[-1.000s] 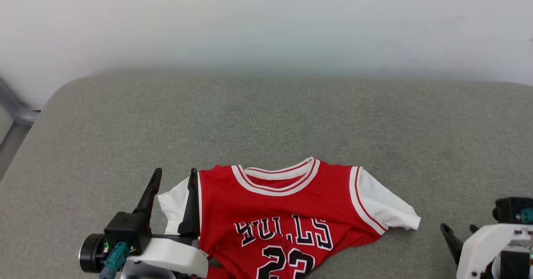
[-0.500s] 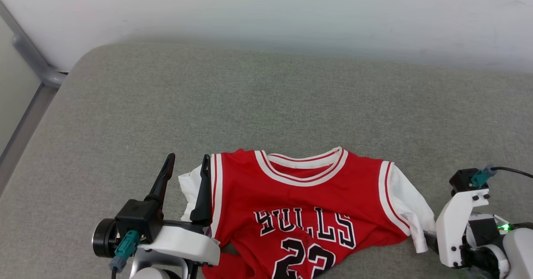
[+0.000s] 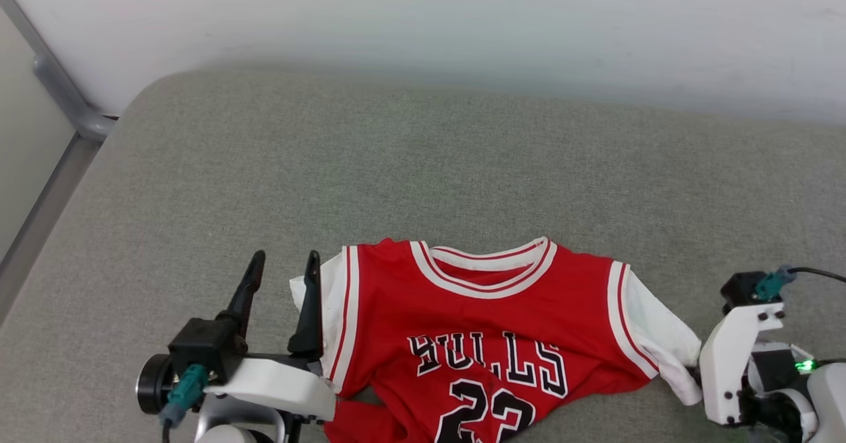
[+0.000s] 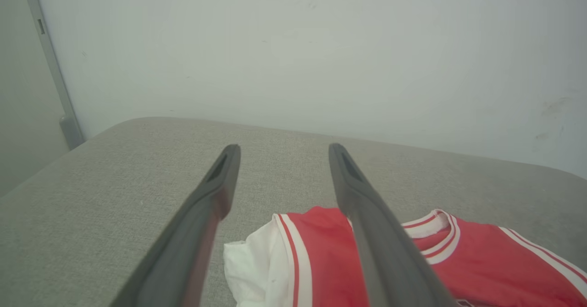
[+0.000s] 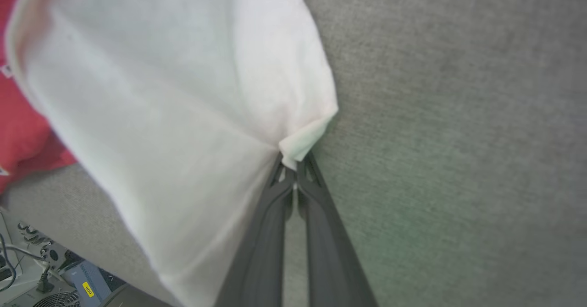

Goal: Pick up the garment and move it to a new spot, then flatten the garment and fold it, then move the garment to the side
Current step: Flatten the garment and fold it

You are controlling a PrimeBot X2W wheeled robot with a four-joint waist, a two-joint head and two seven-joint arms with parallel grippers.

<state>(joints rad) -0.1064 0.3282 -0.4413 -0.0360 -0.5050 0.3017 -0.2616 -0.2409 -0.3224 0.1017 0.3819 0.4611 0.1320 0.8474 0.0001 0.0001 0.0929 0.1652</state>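
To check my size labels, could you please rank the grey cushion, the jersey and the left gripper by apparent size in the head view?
Largest: grey cushion
Next: jersey, cut off at the bottom edge
Smallest: left gripper, clearly so, though probably nearer the camera

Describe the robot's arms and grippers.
The left gripper has two long, dark, tapering fingers on a black block, a white shell, a round knob and a teal plug. The right gripper has the same fingers; its wrist is a white bracket with black block, teal plug, black cable and green light.
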